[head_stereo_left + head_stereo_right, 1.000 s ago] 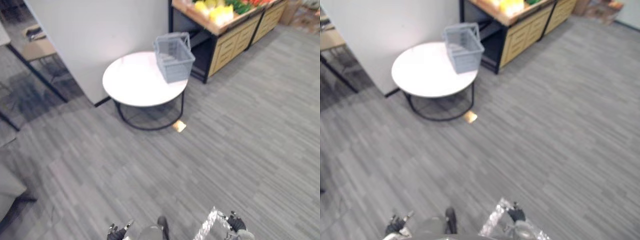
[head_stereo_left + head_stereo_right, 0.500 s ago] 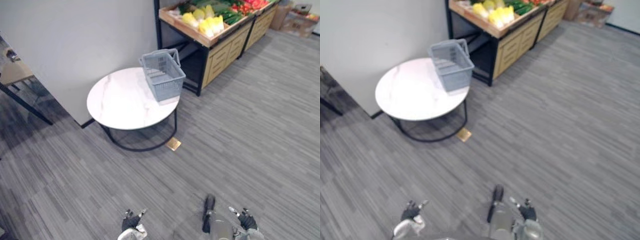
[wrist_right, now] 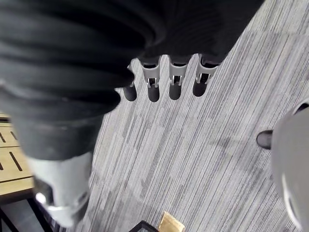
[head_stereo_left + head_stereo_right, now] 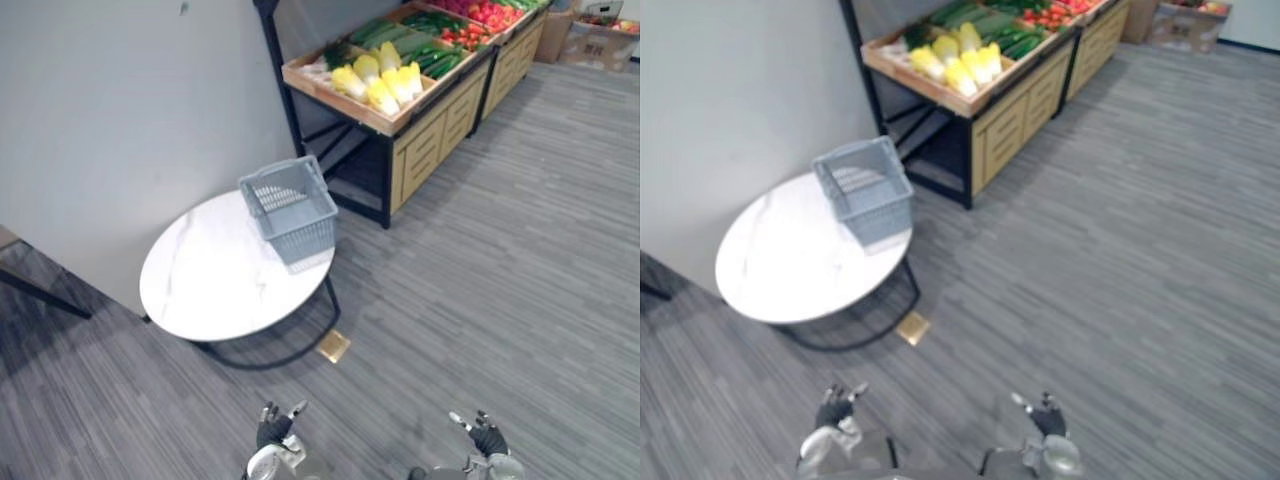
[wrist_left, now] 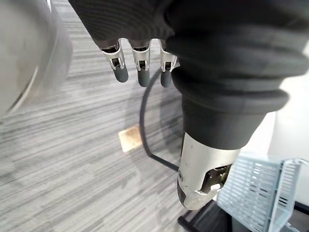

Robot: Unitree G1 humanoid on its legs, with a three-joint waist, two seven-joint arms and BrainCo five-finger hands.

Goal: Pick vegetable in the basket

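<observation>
**Both hands low, basket on table**

Grey basket (image 4: 290,210) stands at the round white table's (image 4: 200,295) edge. Vegetables (image 4: 385,80) lie on the wooden stand (image 4: 440,130) behind it. Left hand (image 4: 272,432) and right hand (image 4: 487,438) hang over the floor (image 4: 500,280) — fingers loosely straight, gripping nothing.

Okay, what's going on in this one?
Nothing is being handled yet. The grey basket sits, apparently empty, on the round white table, and the vegetables lie on the wooden produce stand beyond it. The left hand and right hand hang low, well short of the table, open and holding nothing.
</observation>
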